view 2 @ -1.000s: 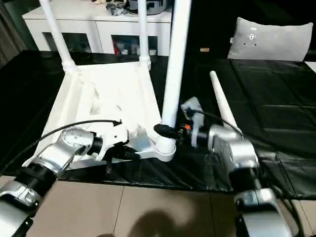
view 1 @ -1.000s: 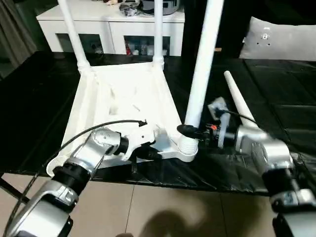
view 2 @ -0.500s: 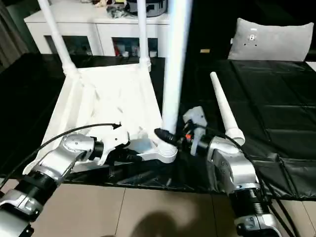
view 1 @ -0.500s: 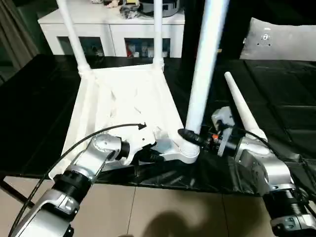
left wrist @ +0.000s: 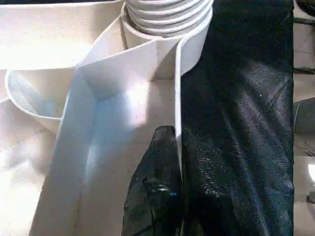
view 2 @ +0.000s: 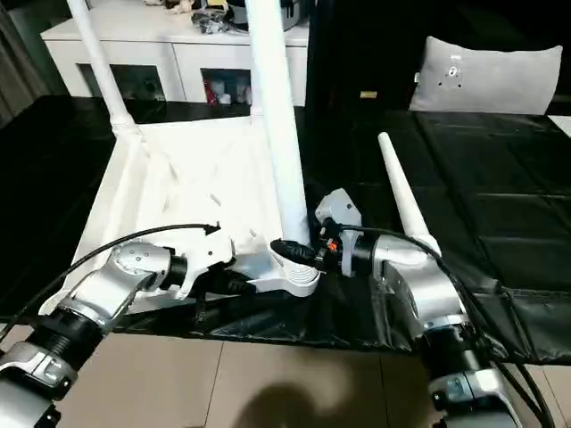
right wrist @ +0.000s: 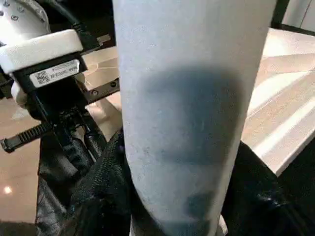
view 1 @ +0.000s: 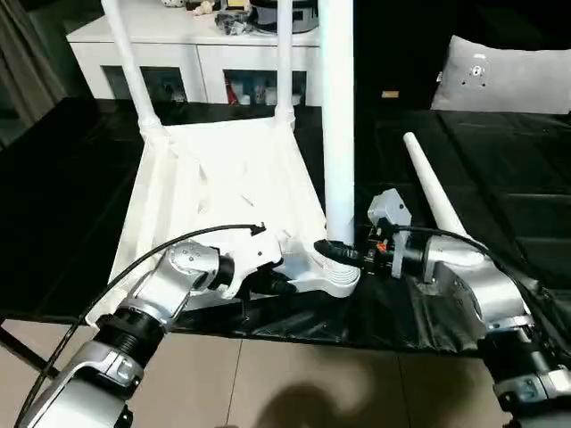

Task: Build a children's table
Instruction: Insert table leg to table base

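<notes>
Upturned white table top (view 1: pixel 223 192) on black sheet (view 1: pixel 500 187): left gripper (view 1: pixel 284 287) closed at its near edge, right gripper (view 1: pixel 332 252) clamped round upright leg (view 1: pixel 336 134).

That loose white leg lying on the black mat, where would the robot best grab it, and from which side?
Probably near the thick end of the loose leg, the end nearest the robot, coming down from above. It lies flat on the black mat and tapers to a narrow tip at the far end, so the wide part offers more to clamp. The right hand, now around the upright leg, is closest.
</notes>
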